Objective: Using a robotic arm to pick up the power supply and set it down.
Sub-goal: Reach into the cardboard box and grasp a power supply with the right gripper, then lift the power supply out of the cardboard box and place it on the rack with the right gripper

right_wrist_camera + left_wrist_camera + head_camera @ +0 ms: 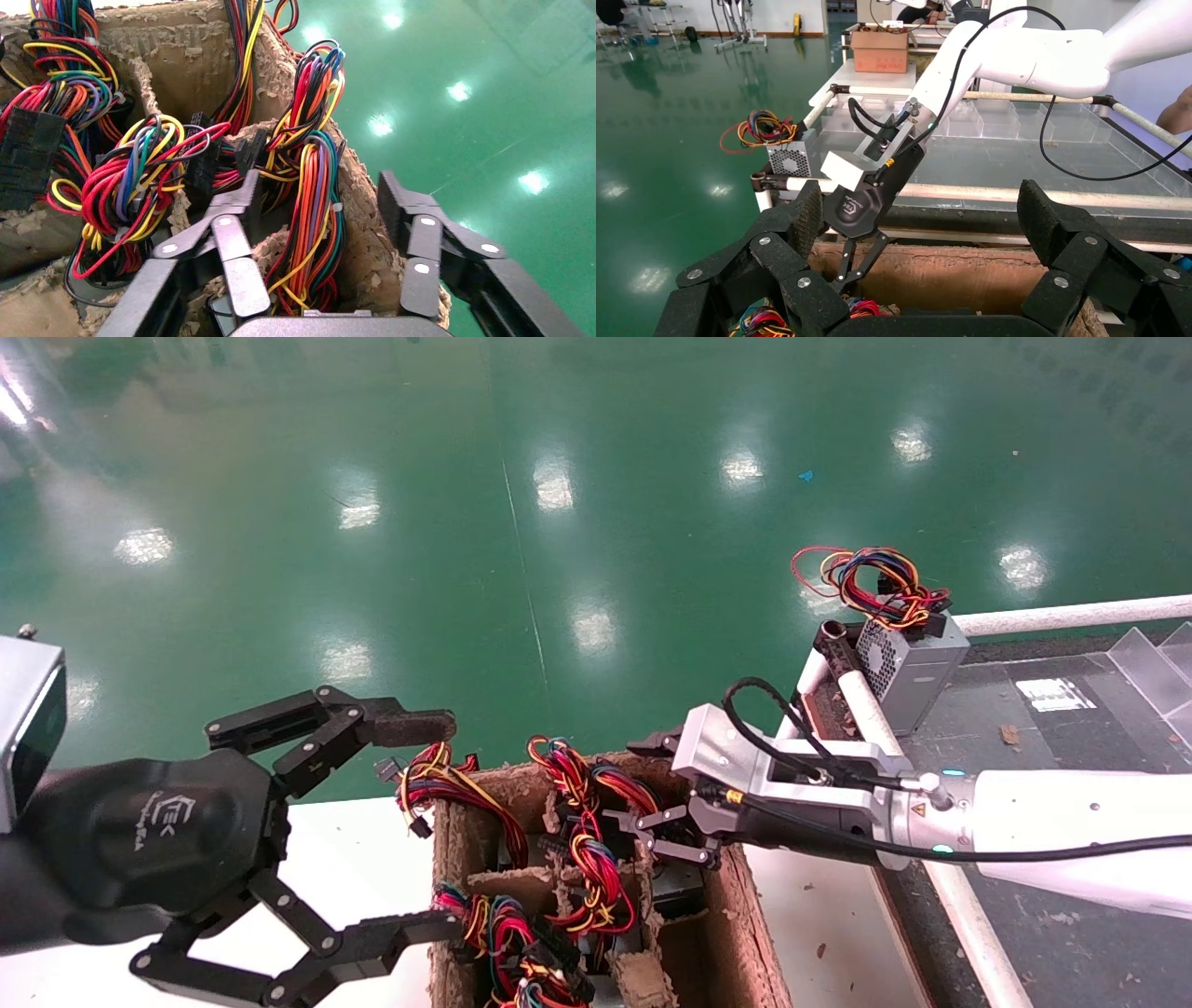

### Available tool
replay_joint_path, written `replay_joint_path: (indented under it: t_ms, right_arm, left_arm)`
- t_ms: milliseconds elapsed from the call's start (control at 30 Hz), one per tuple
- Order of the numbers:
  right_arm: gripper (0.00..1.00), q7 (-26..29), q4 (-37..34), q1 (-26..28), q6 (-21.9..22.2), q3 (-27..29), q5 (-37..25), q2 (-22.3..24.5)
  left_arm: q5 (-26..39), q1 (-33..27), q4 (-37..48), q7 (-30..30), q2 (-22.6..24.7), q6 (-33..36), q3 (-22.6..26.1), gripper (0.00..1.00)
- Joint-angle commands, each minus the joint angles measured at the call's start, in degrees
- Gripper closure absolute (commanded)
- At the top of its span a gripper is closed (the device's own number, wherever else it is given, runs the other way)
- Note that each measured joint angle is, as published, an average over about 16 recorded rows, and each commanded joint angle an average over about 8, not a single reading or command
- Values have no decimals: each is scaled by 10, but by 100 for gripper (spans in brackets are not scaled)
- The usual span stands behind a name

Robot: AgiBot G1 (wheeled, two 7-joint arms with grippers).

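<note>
Both pincer fingers spread wide — straddling wire bundle.

Nothing really readable here. White logo on the left gripper shell, letters too small to make out. Same kind of white mark on the right gripper shell, also illegible. Small triangle warning sticker on the right wrist.
</note>
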Motion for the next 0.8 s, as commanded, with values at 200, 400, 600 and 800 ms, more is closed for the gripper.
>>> replay_joint_path:
  t_ms: [200,400,600,800]
  right_arm:
    - [100,0,5,-4,0,-1,0,2]
    - [100,-1,-1,-4,-2,-2,-1,1]
    - [100,-4,2,-8,3,-1,-1,1]
    - [100,-9,20,-20,23,12,6,11]
  left_arm:
    - [0,0,0,0,0,0,0,0]
    - [0,0,0,0,0,0,0,0]
    - [0,0,0,0,0,0,0,0]
    - [0,0,0,0,0,0,0,0]
